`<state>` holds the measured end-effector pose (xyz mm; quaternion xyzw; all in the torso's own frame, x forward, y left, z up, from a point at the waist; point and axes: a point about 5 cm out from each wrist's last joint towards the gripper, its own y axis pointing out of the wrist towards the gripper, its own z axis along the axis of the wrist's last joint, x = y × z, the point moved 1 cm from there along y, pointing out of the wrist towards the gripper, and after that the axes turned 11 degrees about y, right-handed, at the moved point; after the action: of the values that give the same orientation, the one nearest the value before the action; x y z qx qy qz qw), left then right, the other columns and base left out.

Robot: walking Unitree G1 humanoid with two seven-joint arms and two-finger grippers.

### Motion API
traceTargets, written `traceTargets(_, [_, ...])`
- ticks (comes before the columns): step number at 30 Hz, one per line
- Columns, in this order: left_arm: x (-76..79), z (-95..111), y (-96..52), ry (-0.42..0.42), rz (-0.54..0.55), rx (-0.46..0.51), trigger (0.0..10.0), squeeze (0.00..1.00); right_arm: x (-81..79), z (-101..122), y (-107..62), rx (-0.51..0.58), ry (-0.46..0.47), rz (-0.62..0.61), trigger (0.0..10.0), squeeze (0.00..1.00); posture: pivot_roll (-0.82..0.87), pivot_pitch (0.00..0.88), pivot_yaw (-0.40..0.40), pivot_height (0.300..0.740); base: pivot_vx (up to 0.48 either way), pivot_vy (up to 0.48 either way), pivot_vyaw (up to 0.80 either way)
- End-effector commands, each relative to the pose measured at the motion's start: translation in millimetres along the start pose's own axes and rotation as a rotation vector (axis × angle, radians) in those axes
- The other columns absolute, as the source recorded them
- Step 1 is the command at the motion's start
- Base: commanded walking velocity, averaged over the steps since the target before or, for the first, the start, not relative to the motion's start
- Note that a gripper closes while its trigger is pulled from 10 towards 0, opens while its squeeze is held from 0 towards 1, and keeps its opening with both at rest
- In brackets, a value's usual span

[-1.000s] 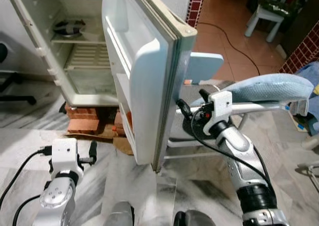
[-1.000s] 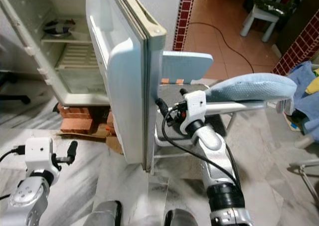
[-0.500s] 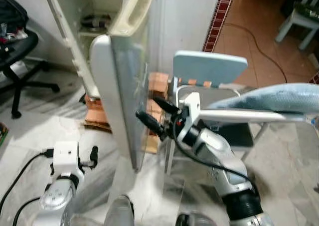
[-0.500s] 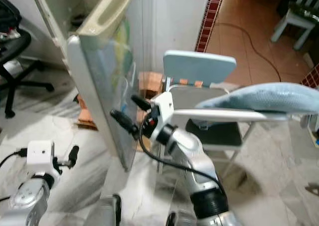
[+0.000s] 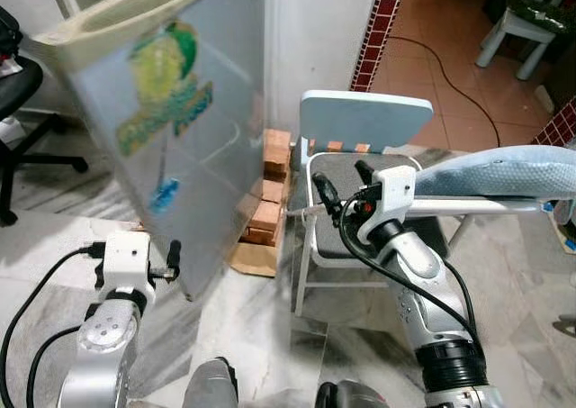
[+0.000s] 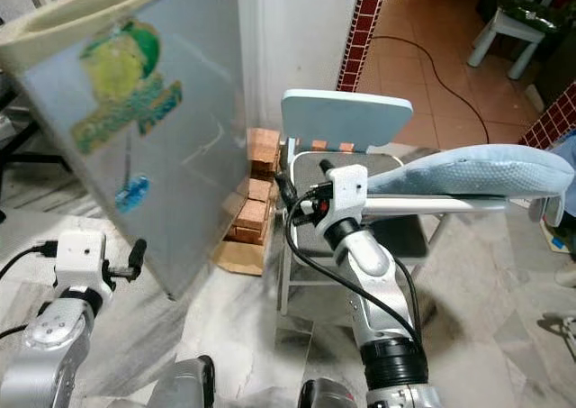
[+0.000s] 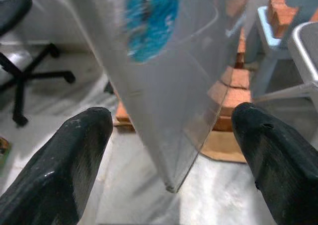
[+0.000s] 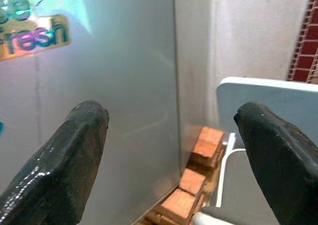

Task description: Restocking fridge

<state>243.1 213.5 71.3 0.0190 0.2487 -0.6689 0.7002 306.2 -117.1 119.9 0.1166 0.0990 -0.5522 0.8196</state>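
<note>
Fridge door (image 5: 171,129), upper left of frame, has swung nearly closed since a second ago. Right tool (image 5: 342,187) and left tool (image 5: 171,259) both released, empty; restocking appears finished.

The fridge door (image 5: 193,147) is silver-grey with a cream top edge and a green, yellow and blue sticker (image 5: 162,93). The chair (image 5: 364,124) has a pale blue back and grey seat. The bricks (image 5: 267,192) are orange-red, and the floor (image 5: 252,336) is grey-white marble-patterned.
</note>
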Motion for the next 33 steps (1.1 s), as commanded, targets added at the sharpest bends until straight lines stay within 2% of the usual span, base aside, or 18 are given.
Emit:
traceTargets(1, [-13.9, -2, 9.6, 0.007, 0.059, -0.007, 10.0, 0.00, 0.0, 2, -3.5, 0.018, -0.009, -0.017, 10.0, 0.00, 0.11, 0.080, -0.052, 0.740, 0.000, 0.000, 0.00])
traceTargets(5, [-26.7, 10, 22.6, 0.007, 0.101, 0.022, 10.0, 0.00, -3.3, 1, -5.5, 0.024, 0.001, -0.016, 10.0, 0.00, 0.10, 0.075, -0.052, 0.740, 0.000, 0.000, 0.00])
traceTargets(9, [-26.3, 13, 23.8, 0.019, 0.102, 0.052, 10.0, 0.00, 1.3, 3, -7.4, 0.040, -0.014, -0.050, 10.0, 0.00, 0.09, 0.072, -0.049, 0.740, 0.000, 0.000, 0.00])
traceTargets(14, [-13.8, 17, 22.3, -0.009, 0.082, 0.103, 10.0, 0.00, 13.2, 2, -15.6, 0.047, -0.023, -0.129, 10.0, 0.00, 0.08, 0.066, -0.044, 0.740, 0.000, 0.000, 0.00])
traceTargets(17, [-5.6, 21, 22.2, 0.001, 0.058, 0.122, 10.0, 0.00, 14.3, 0, -17.0, 0.040, -0.032, -0.134, 10.0, 0.00, 0.08, 0.061, -0.046, 0.740, 0.000, 0.000, 0.00])
traceTargets(19, [0.5, 24, 23.4, -0.006, 0.035, 0.141, 10.0, 0.00, 14.8, 0, -16.4, 0.042, -0.039, -0.144, 10.0, 0.00, 0.08, 0.058, -0.045, 0.740, 0.000, 0.480, 0.00])
traceTargets(33, [6.9, 27, 21.4, -0.004, 0.015, 0.161, 10.0, 0.00, 22.5, -2, -16.3, 0.039, -0.061, -0.196, 10.0, 0.00, 0.08, 0.058, -0.045, 0.740, 0.000, 0.480, 0.00])
